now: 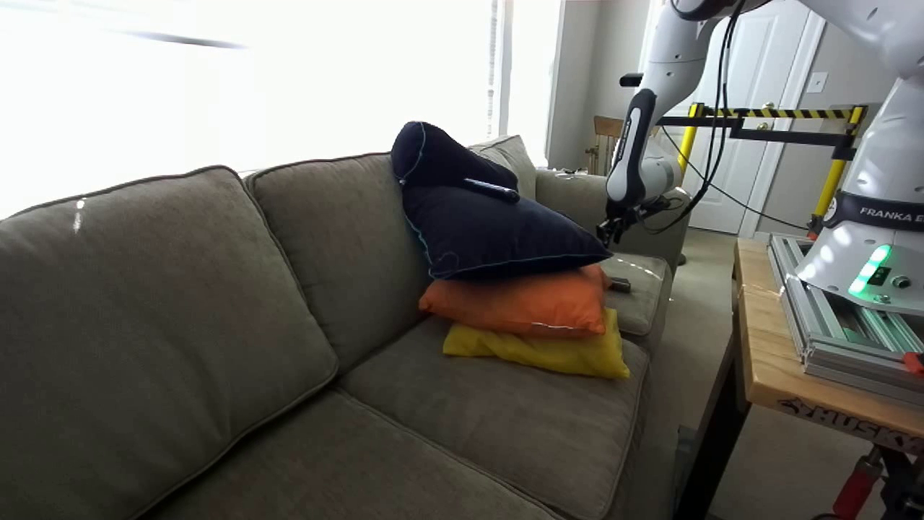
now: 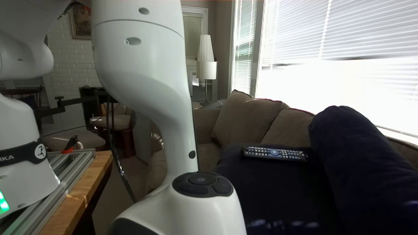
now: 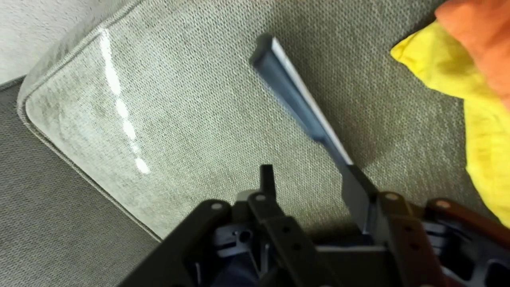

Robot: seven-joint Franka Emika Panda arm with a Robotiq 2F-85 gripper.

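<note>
My gripper [image 3: 310, 171] stands partly open above the grey sofa seat [image 3: 191, 107], with nothing visible between its fingers. Past the right fingertip runs a long, slim dark-grey object [image 3: 295, 91], blurred, with its near end hidden behind that finger; whether they touch, I cannot tell. In an exterior view the same dark object [image 1: 619, 284] appears below the gripper [image 1: 610, 231], beside an orange pillow [image 1: 520, 300]. Beneath the orange one is a yellow pillow [image 1: 534, 350]. A navy pillow [image 1: 498, 231] tops the stack, its corner close to the gripper, and carries a black remote [image 2: 274, 153].
Another navy pillow [image 2: 352, 163] leans on the sofa back. The sofa's armrest [image 1: 577, 195] rises behind the gripper. The wooden table [image 1: 765, 325] bearing the robot base faces the sofa. A yellow-and-black barrier [image 1: 794, 113] stands farther back, near a door.
</note>
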